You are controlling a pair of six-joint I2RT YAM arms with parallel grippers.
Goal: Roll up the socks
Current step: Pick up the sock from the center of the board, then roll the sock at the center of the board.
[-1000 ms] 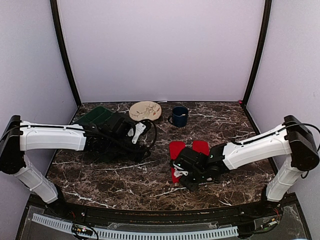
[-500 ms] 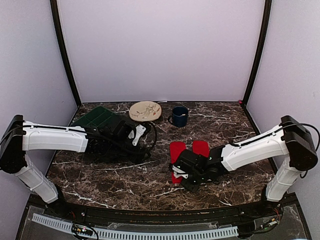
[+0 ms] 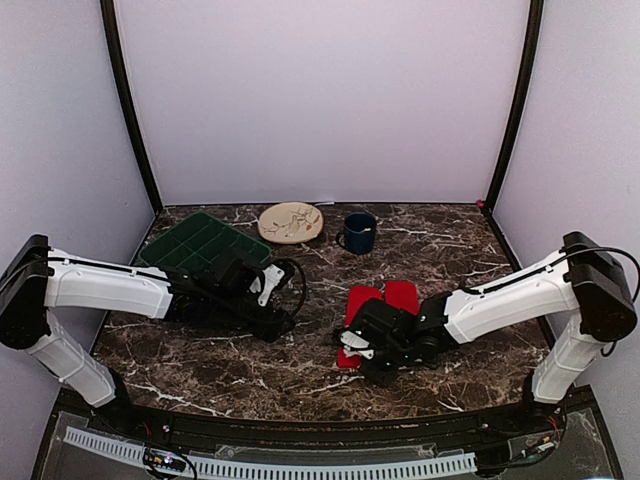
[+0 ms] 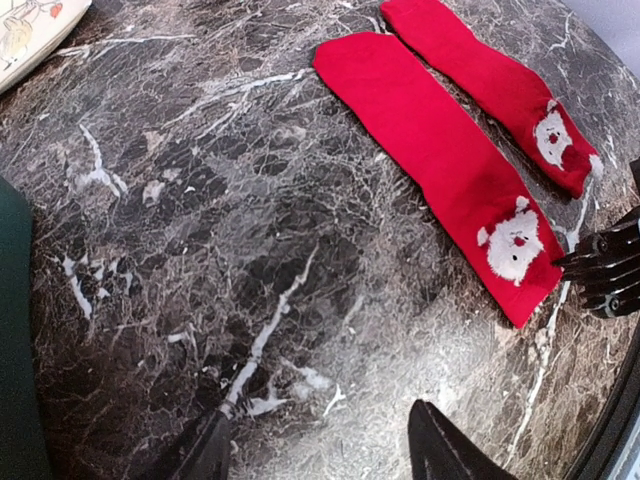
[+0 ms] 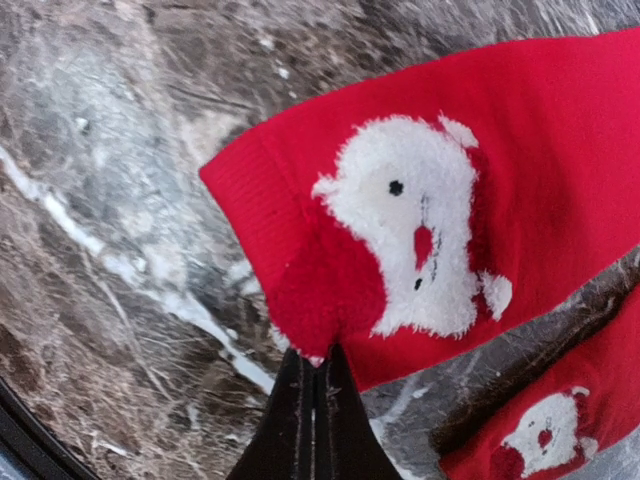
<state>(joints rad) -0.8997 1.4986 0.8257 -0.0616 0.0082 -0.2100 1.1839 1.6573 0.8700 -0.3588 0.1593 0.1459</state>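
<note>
Two red socks lie side by side on the marble table, each with a white bear face near one end. The left sock (image 3: 362, 300) (image 4: 430, 150) (image 5: 400, 230) has its near corner pinched and lifted slightly by my right gripper (image 3: 348, 347) (image 5: 315, 352), which is shut on the fabric. Flat beside it lies the other sock (image 3: 402, 293) (image 4: 480, 70) (image 5: 560, 430). My left gripper (image 3: 285, 322) (image 4: 318, 420) hovers low over bare marble left of the socks, open, with nothing between its fingers.
A dark green compartment tray (image 3: 200, 245) sits at the back left beyond my left arm. A cream plate (image 3: 291, 221) and a blue mug (image 3: 359, 232) stand near the back wall. The right gripper's black body (image 4: 605, 275) shows at the left wrist view's right edge.
My right gripper has closed on the left sock's near corner and raised it a little. My left arm has swung nearer and lower, uncovering the green tray.
</note>
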